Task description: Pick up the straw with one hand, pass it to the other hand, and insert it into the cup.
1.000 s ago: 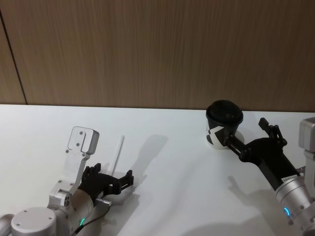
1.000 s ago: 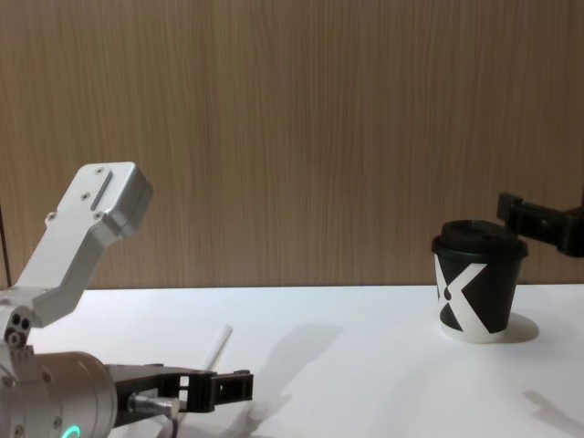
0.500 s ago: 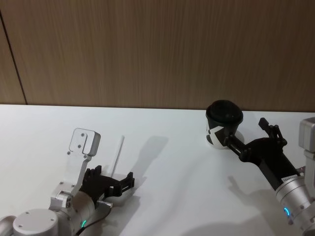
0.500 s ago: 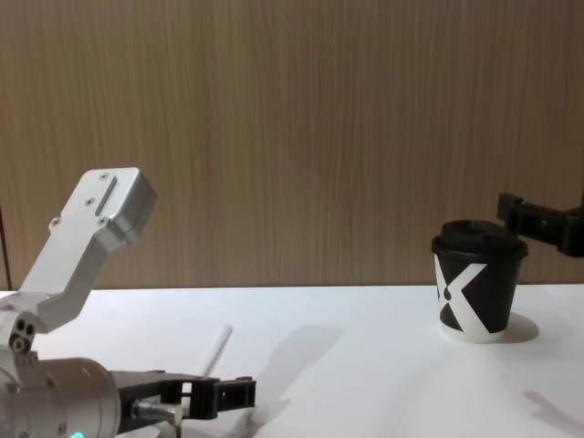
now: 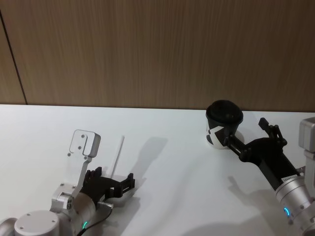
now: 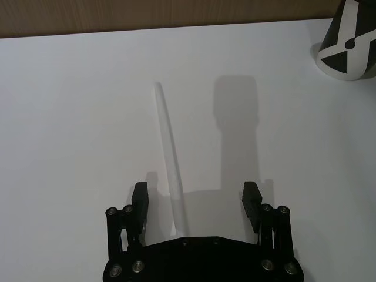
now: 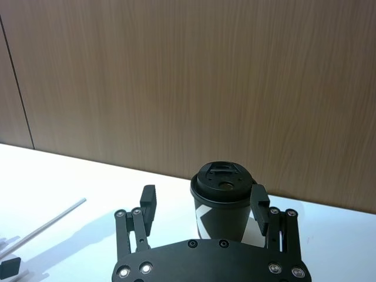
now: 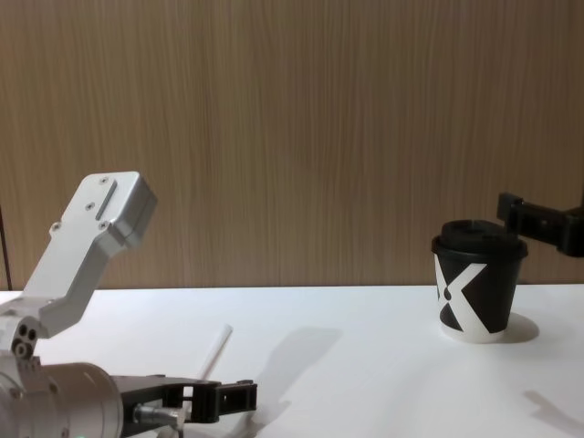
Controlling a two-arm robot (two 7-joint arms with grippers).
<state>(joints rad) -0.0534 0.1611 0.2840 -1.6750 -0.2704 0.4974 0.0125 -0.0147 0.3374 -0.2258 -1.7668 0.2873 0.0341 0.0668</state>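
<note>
In the head view, the straw (image 5: pixel 117 157), a thin, straight white tube, lies flat on the smooth white worktop (image 5: pixel 172 196), in its left part and toward the near edge. Its long axis runs from the near edge toward the far edge, leaning slightly right. The left gripper (image 5: pixel 113 175), black on a silver-grey round arm, is low over the near end of the straw with its fingers spread wide. The cup (image 5: pixel 222 123), of black paper and with a round black lid, stands upright near the far edge on the right side. The right gripper (image 5: pixel 245 132) is just beside it, also open.

In the left wrist view, the straw (image 6: pixel 169 158) passes between the two black fingers, nearer to one of them and touching neither. Its far end points away from the gripper.

In the right wrist view, the cup (image 7: pixel 223 200) shows between the spread fingers, which hold nothing. Whether they reach around it cannot be told.

In the chest view, the cup (image 8: pixel 479 292) shows a big white X and a white bottom rim. A wall of matte wood grain (image 8: pixel 292 137) rises behind the far edge.
</note>
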